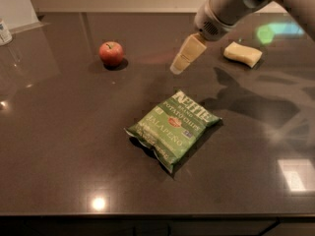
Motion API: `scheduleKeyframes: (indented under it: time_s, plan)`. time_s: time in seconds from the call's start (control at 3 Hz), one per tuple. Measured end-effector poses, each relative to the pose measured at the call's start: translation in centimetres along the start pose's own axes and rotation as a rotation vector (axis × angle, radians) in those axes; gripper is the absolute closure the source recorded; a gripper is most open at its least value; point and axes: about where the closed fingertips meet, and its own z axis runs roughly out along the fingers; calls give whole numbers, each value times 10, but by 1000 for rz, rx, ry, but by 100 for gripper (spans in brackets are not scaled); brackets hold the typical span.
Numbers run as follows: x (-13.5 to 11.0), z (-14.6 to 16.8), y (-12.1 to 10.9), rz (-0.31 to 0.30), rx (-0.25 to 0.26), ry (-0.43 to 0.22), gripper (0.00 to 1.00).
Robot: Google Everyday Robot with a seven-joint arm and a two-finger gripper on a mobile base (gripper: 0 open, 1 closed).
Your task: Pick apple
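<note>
The apple (111,53) is small, round and red with a short stem. It sits on the dark countertop (64,127) at the upper left. My gripper (185,56) hangs above the counter in the upper middle, to the right of the apple and well apart from it, its pale fingers pointing down and to the left. It holds nothing that I can see.
A green potato chip bag (173,128) lies in the middle of the counter, below the gripper. A pale yellow sponge-like block (243,53) lies at the upper right. A white container (4,32) stands at the far left edge. The counter's front edge runs along the bottom.
</note>
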Motion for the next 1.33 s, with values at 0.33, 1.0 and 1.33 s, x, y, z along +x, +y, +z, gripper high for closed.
scheduleKeyframes:
  time_s: [0.33, 1.0, 1.33]
  plan:
    - [-25, 38, -9, 17, -29, -74, 0]
    - [-70, 107, -9, 40, -76, -205, 0]
    - [-90, 137, -5, 56, -87, -262, 0]
